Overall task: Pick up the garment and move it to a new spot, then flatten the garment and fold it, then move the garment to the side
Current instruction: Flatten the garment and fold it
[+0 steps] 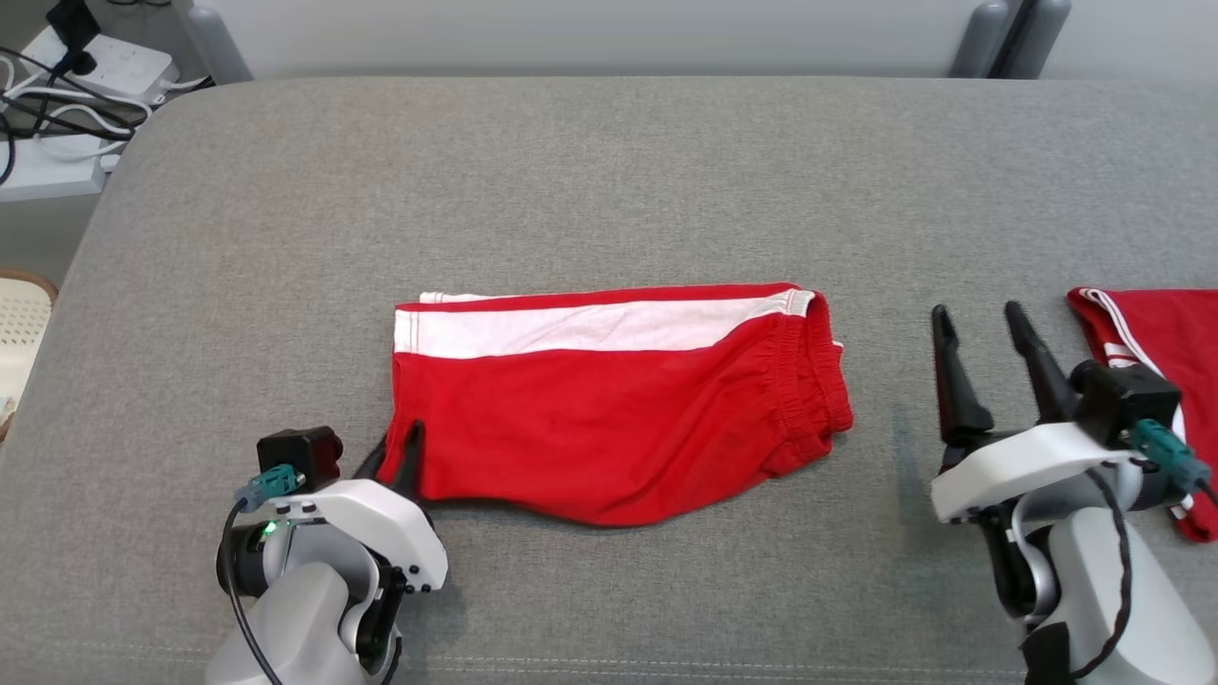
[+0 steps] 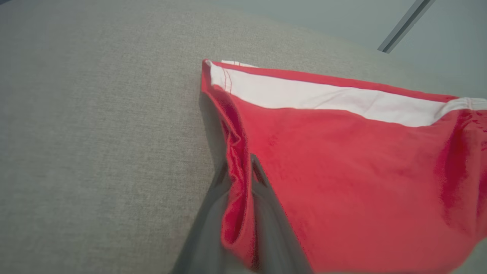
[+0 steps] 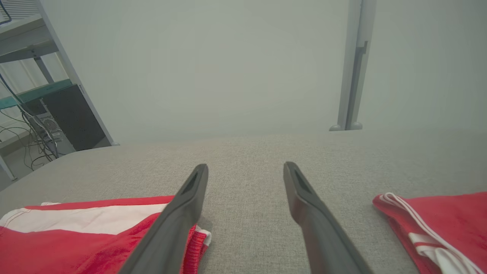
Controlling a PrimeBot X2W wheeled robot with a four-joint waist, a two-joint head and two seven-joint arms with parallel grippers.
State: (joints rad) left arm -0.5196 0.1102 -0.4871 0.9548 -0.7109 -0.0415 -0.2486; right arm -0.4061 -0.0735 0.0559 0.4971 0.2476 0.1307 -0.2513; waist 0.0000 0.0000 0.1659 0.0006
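Red shorts (image 1: 609,419) with a white side stripe lie folded in half on the grey cushion, waistband to the right. My left gripper (image 1: 398,447) is shut on the shorts' near left hem corner; in the left wrist view the red hem (image 2: 237,179) is bunched between my left gripper's (image 2: 239,163) two fingers. My right gripper (image 1: 980,319) hovers open to the right of the waistband, holding nothing. In the right wrist view my right gripper (image 3: 245,167) has its fingers spread over bare cushion, the shorts' waistband (image 3: 194,243) low at left.
A second red garment with white trim (image 1: 1156,352) lies at the cushion's right edge, also in the right wrist view (image 3: 441,224). Cables and a power strip (image 1: 86,67) sit off the far left corner. A woven basket (image 1: 19,323) stands left of the cushion (image 1: 609,171).
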